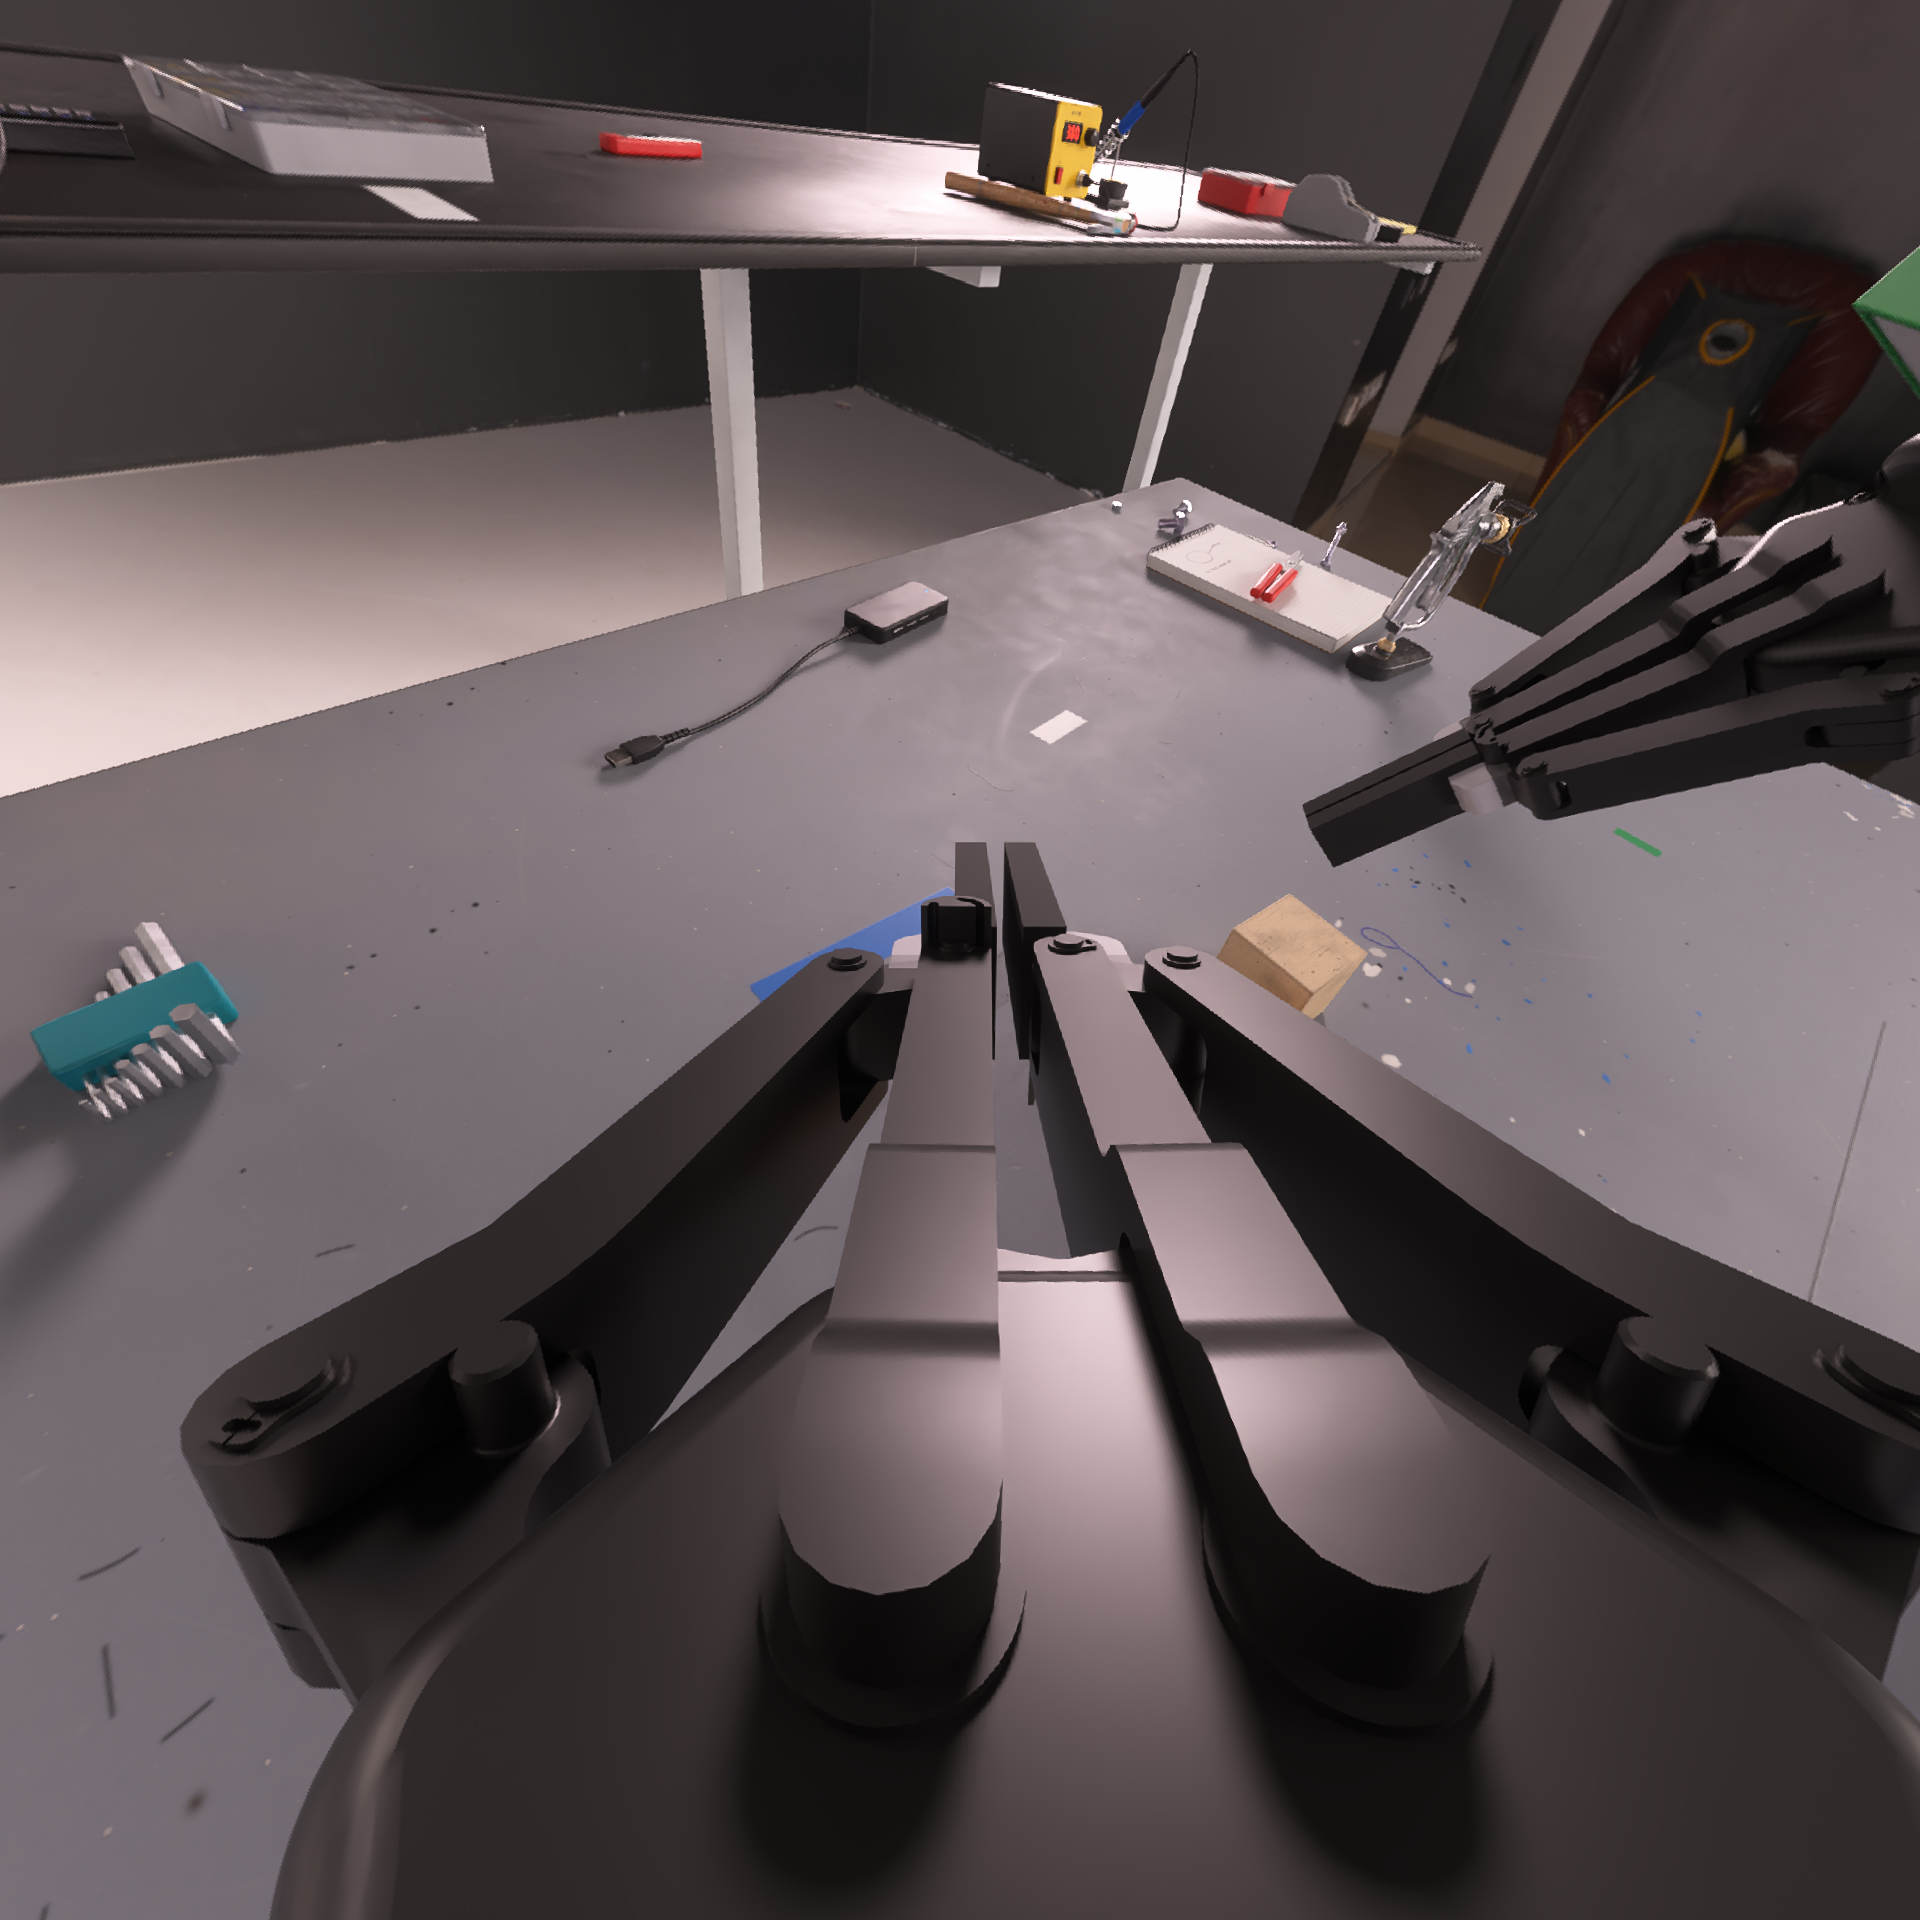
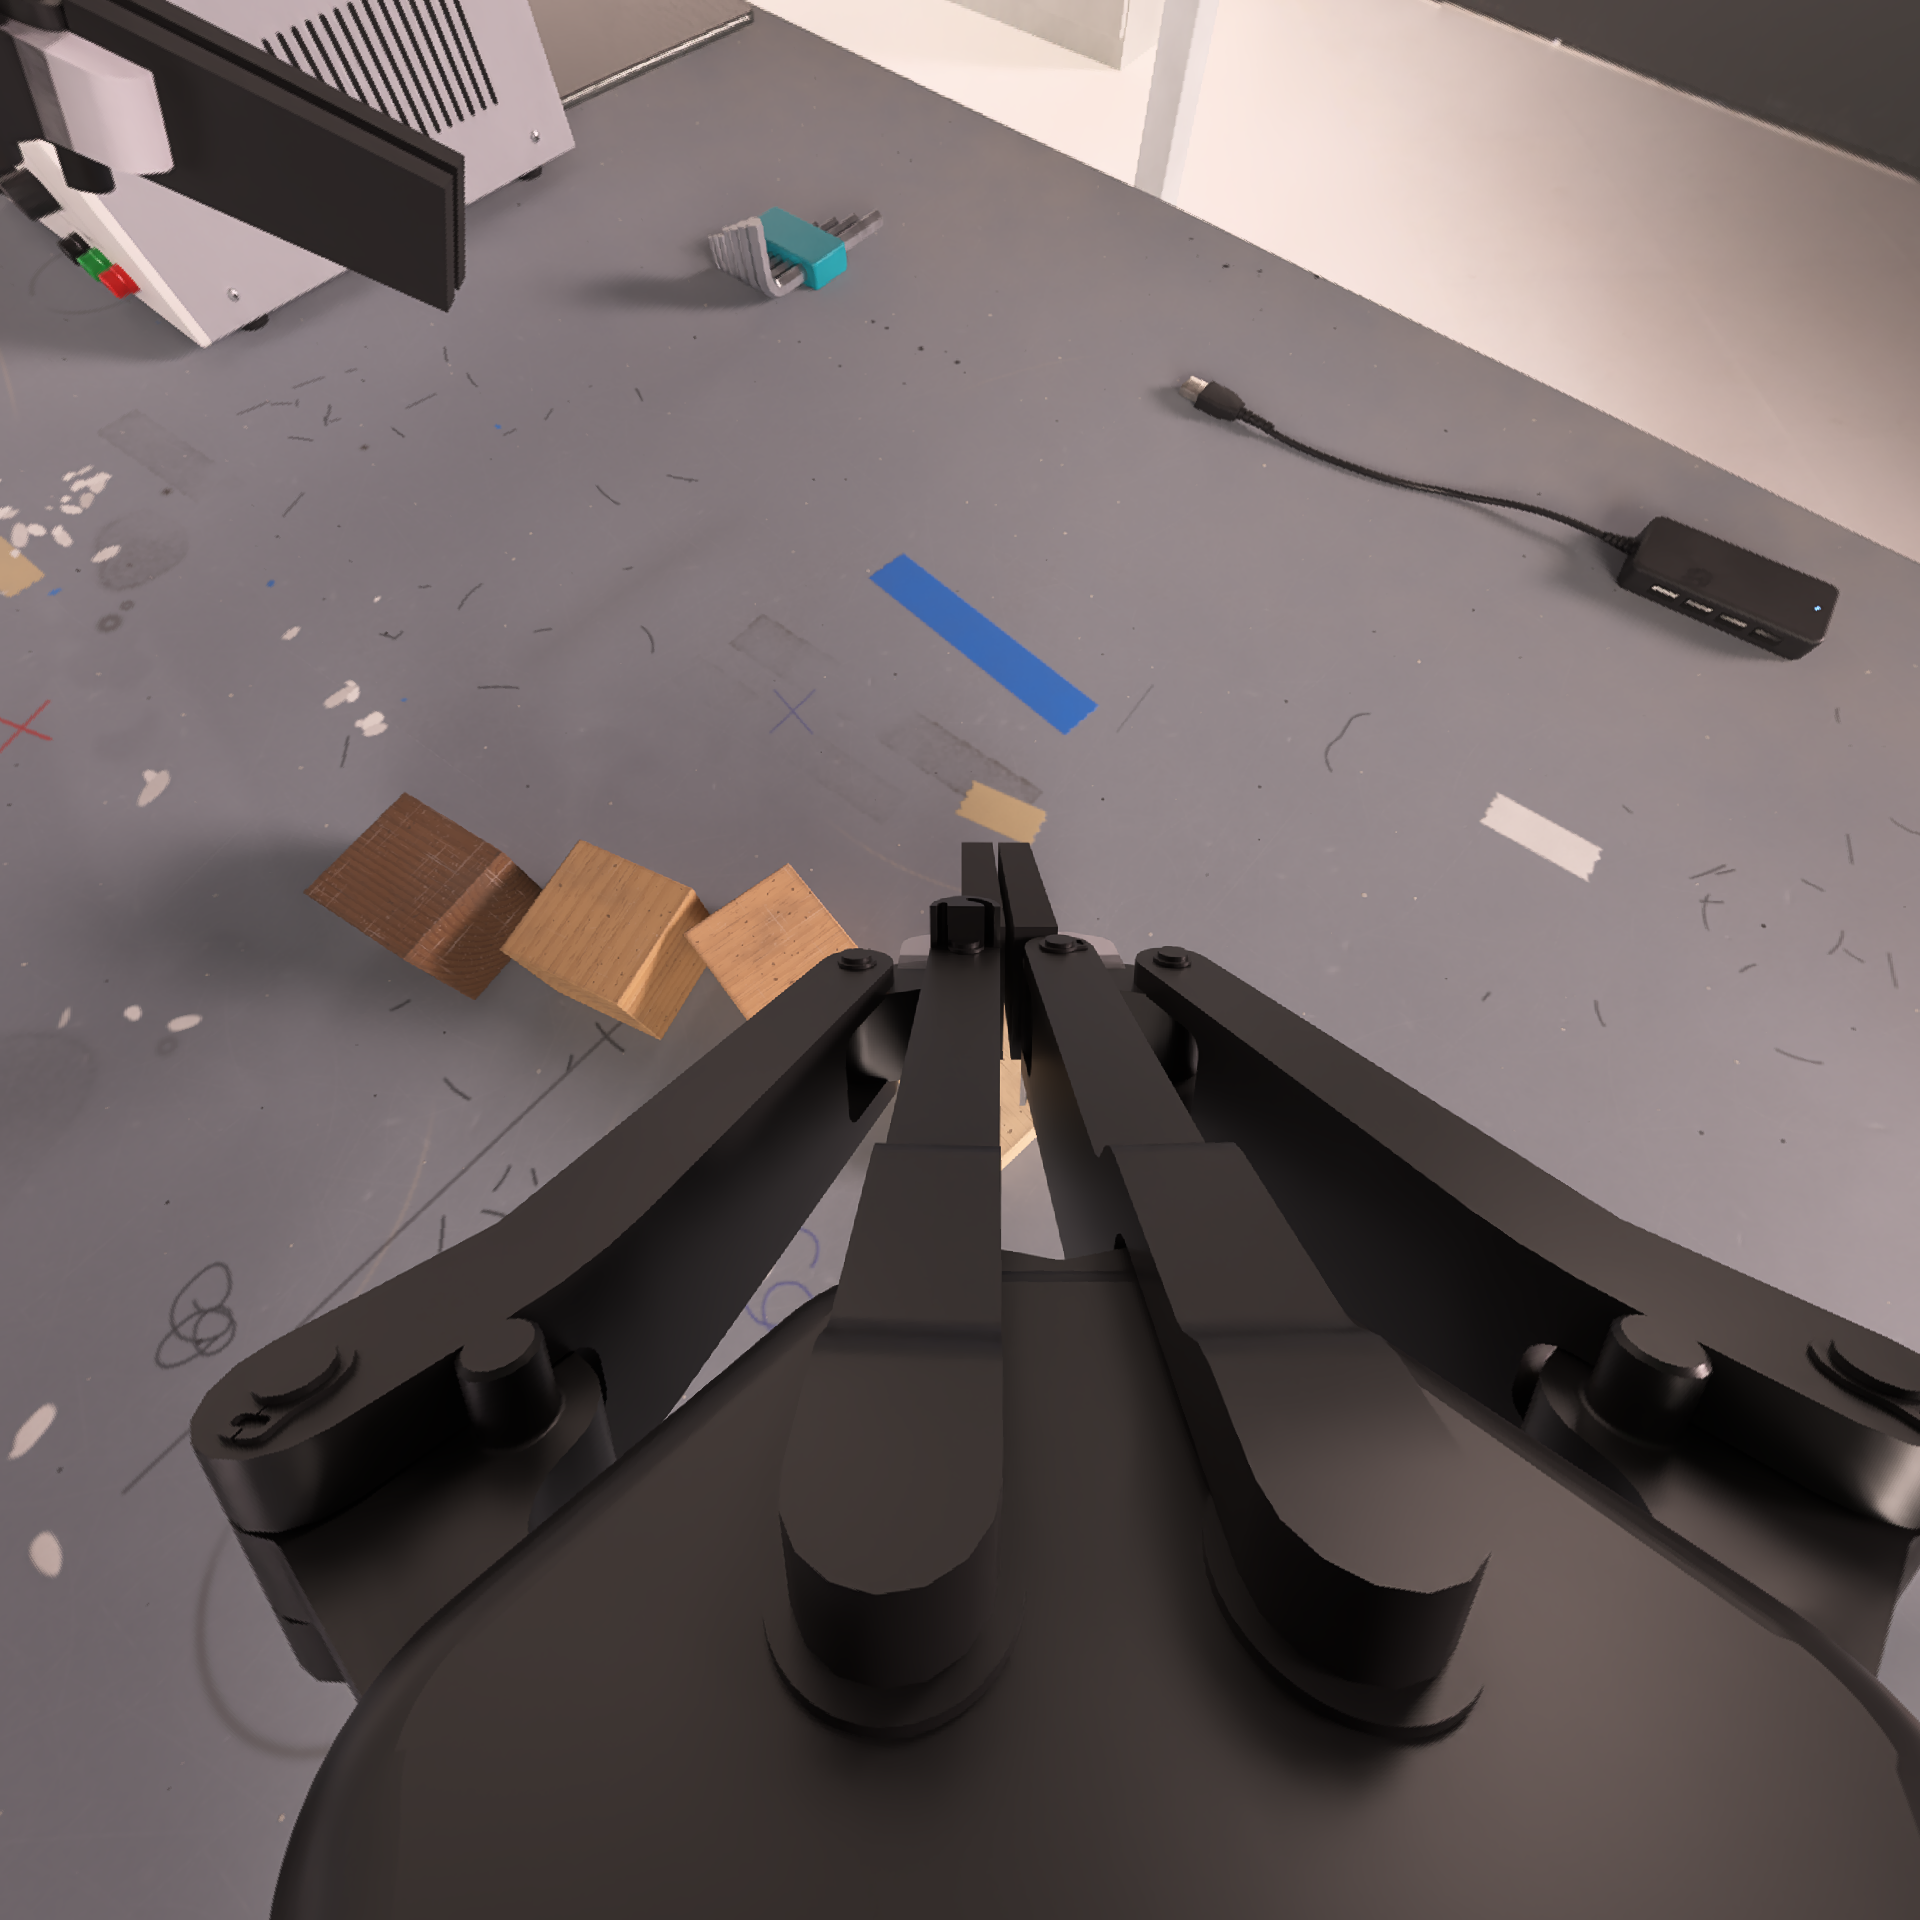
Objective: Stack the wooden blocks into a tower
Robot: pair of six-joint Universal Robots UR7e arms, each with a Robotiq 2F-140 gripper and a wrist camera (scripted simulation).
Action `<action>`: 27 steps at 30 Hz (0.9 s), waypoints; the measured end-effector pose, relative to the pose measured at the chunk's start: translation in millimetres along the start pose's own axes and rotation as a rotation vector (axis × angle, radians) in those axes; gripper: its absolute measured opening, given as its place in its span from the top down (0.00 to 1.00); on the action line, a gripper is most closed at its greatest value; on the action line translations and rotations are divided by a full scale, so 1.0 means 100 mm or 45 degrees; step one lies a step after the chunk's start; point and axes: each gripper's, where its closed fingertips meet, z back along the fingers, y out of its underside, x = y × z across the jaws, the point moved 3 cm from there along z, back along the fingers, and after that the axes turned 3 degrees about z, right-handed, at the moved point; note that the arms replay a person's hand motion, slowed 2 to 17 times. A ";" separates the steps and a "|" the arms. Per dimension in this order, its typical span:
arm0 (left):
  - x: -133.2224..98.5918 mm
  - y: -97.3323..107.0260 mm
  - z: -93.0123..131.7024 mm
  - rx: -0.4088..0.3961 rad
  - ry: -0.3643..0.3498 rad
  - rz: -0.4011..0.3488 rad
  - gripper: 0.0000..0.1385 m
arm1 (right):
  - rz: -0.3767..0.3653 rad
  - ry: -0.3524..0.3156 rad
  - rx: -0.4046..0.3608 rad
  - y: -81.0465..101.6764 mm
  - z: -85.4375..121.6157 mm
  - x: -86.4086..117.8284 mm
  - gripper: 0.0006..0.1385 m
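Note:
In the right wrist view three wooden blocks lie in a row on the grey table, left of my right gripper (image 2: 997, 868): a dark brown block (image 2: 421, 894), a tan block (image 2: 608, 935) and a lighter block (image 2: 774, 935) partly behind the gripper's linkage. A sliver of pale wood (image 2: 1013, 1112) shows between the right gripper's fingers lower down. The right gripper is shut and empty. In the left wrist view my left gripper (image 1: 997, 868) is shut and empty above the table. One pale wooden block (image 1: 1294, 951) lies just right of it. The right gripper (image 1: 1382, 821) shows at the far right.
A blue tape strip (image 2: 982, 642), a USB hub with cable (image 2: 1725, 587), a teal hex-key set (image 2: 800, 249) and a white machine (image 2: 312, 135) lie around. In the left wrist view a notepad (image 1: 1268, 587) and a small clamp stand (image 1: 1423, 592) sit far right.

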 end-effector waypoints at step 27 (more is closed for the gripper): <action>-0.20 0.00 0.40 0.027 0.107 -0.224 0.69 | -0.015 0.021 -0.072 0.06 0.32 -0.32 0.99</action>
